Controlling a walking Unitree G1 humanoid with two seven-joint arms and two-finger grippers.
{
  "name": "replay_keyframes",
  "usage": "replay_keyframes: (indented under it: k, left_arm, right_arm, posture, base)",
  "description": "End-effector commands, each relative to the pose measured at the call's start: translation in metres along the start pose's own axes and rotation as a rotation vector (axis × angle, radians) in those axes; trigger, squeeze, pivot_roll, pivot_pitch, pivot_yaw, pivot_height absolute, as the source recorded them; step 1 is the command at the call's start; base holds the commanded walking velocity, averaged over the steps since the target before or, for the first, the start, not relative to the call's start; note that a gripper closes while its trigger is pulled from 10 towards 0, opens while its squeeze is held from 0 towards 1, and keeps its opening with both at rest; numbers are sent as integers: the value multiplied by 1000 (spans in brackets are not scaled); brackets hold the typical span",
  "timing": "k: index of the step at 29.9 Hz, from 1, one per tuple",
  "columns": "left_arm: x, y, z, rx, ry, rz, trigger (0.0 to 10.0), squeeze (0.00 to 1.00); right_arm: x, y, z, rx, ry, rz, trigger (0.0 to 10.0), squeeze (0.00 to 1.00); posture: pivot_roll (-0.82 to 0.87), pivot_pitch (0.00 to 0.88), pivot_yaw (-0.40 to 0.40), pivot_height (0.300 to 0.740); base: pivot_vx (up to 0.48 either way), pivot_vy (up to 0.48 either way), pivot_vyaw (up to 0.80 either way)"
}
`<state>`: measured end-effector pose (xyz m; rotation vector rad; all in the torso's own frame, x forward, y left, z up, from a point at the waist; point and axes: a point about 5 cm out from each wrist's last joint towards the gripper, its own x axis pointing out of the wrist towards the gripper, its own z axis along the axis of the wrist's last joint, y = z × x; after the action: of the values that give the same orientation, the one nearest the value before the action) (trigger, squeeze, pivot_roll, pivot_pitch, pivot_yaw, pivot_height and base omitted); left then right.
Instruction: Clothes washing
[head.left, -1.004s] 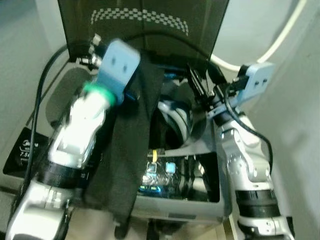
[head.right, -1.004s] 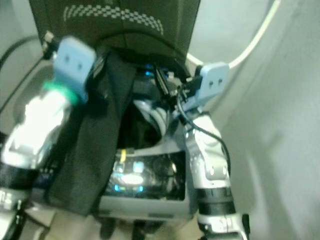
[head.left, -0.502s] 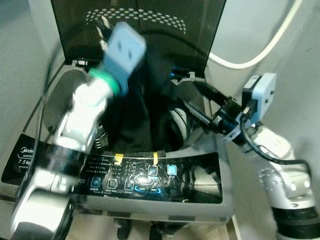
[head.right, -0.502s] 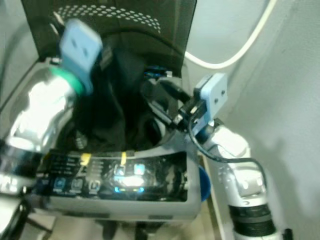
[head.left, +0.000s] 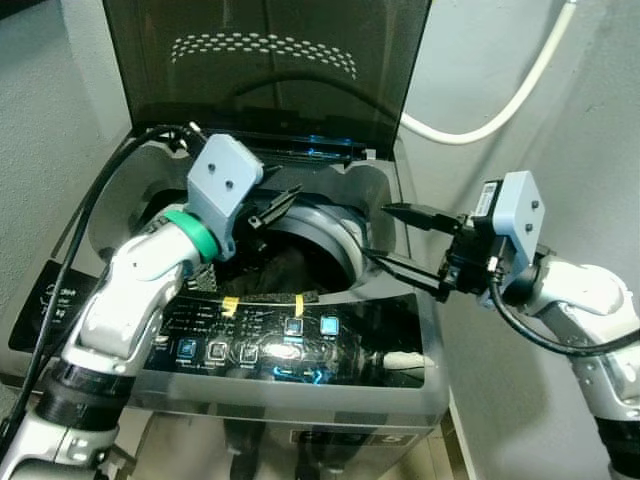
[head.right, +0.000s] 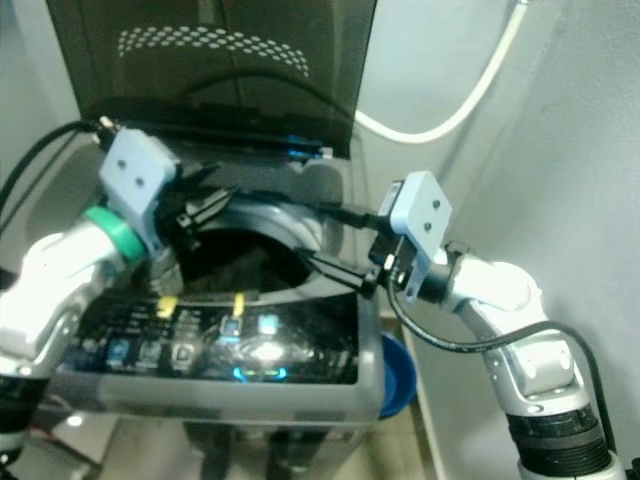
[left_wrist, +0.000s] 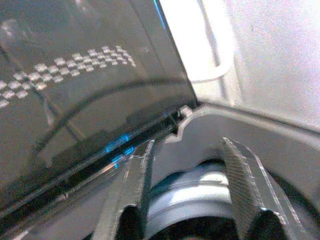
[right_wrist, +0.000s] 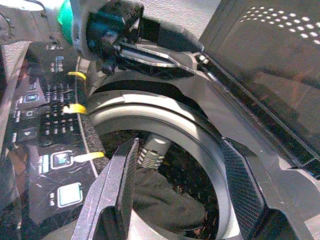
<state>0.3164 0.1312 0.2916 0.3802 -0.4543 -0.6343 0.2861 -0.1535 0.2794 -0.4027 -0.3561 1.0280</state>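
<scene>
The dark garment (right_wrist: 165, 200) that was hanging from the left gripper (head.left: 278, 200) over the front of the machine a moment ago is now lying down inside the drum, and that gripper has come away from it empty.

The washing machine (head.left: 400, 400) is standing against a grey wall, its dark tinted lid (head.left: 270, 70) tipped up at the back edge with a band of white checks across it. A white hose (head.left: 500, 110) is curving along the wall behind the right rear corner. Along the front edge the control panel (head.left: 270, 345) is glowing with lit buttons, and two strips of yellow tape are sticking to its upper edge beside the drum opening (head.left: 330, 225).

The left gripper is hovering over the left side of the opening, its two black fingers spread apart and holding nothing. The right gripper (head.left: 400, 240) is reaching in from the right edge of the machine, fingers also wide open and empty, pointing across the rim toward the other arm. Through the right wrist view the garment is showing as a dark crumpled heap low in the drum, beside a pale ribbed piece on the drum's side wall.

A blue basin (head.right: 395, 375) is peeking out on the floor by the front right corner.
</scene>
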Motion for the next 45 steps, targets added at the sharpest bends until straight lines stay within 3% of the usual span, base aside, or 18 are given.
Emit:
replay_keyframes:
  k: [1, 4, 5, 7, 8, 9, 11, 16, 17, 18, 20, 21, 29, 45]
  left_arm:
    - [-5, -6, 8, -23, -28, -17, 10000, 1000]
    - [-7, -10, 11, -39, -38, -25, 10000, 1000]
    - [-11, -14, 15, -53, -53, -16, 10000, 0]
    - [-13, -16, 18, -62, -63, -8, 10000, 0]
    - [-14, -18, 19, -11, -69, 63, 10000, 0]
    - [-14, -18, 19, -11, -69, 63, 10000, 0]
    - [-14, -16, 17, 11, -68, 132, 10000, 0]
    - [-17, -4, 11, -38, -66, 306, 10000, 0]
    - [-17, -4, 11, -38, -66, 306, 10000, 0]
    - [-19, -1, 9, -44, -61, 344, 10000, 0]
    - [-19, -1, 9, -44, -61, 344, 10000, 0]
    - [-22, 2, 7, -68, -54, 374, 10000, 0]
    - [-30, 14, -5, -113, -26, 490, 10000, 0]
    - [-27, 16, -4, -109, -43, 520, 10000, 0]
  right_arm:
    - [0, 3, 2, -2, 3, 29, 10000, 0]
    - [0, 3, 2, 2, 2, 27, 10000, 0]
    - [0, 1, 3, 6, -18, -7, 10000, 0]
    - [0, 0, 3, 9, -33, -33, 10000, 0]
    - [4, -13, 6, 37, -122, -194, 10000, 0]
    - [4, -13, 6, 37, -122, -194, 10000, 0]
    - [8, -21, 5, 85, -184, -316, 10000, 0]
    - [22, -26, -5, 194, -263, -583, 10000, 0]
    - [22, -26, -5, 194, -263, -583, 10000, 0]
    - [25, -26, -7, 208, -284, -661, 10000, 0]
    - [25, -26, -7, 208, -284, -661, 10000, 0]
    - [29, -26, -10, 241, -312, -736, 10000, 0]
    - [53, -10, -13, 246, -379, -753, 10000, 0]
    - [60, -9, -12, 223, -381, -763, 10000, 0]
  posture:
    - [62, 36, -20, 740]
    - [63, 35, -17, 740]
    - [62, 35, -13, 740]
    - [62, 35, -13, 740]
    - [65, 36, -11, 740]
    - [65, 36, -11, 740]
    - [65, 36, -11, 740]
    - [64, 19, -4, 740]
    - [64, 19, -4, 740]
    - [64, 9, -1, 740]
    - [64, 9, -1, 740]
    - [61, 0, 2, 740]
    - [58, 0, -2, 740]
    - [45, 0, -8, 740]
  base:
    - [0, 0, 0]
    - [0, 0, 0]
    - [0, 0, 0]
    - [0, 0, 0]
    - [0, 0, 0]
    - [0, 0, 0]
    - [0, 0, 0]
    - [0, 0, 0]
    - [0, 0, 0]
    - [0, 0, 0]
    - [0, 0, 0]
    - [0, 0, 0]
    - [0, 0, 0]
    - [0, 0, 0]
